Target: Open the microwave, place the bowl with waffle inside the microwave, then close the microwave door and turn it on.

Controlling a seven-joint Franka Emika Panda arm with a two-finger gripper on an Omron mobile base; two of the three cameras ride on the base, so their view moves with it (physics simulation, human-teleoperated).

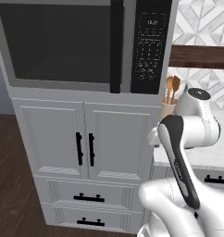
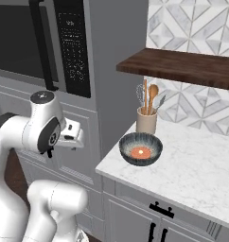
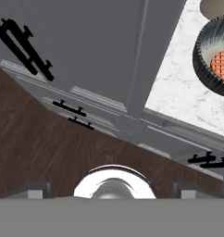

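Bowl on counter, waffle grid plain, microwave door seemingly shut

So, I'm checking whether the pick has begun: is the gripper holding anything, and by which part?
Nothing is held. The gripper is open, and the bowl sits untouched on the counter.

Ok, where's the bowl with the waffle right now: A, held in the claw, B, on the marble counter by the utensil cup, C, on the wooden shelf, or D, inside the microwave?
B: the bowl sits on the counter in front of the utensil cup, and the microwave door is shut.
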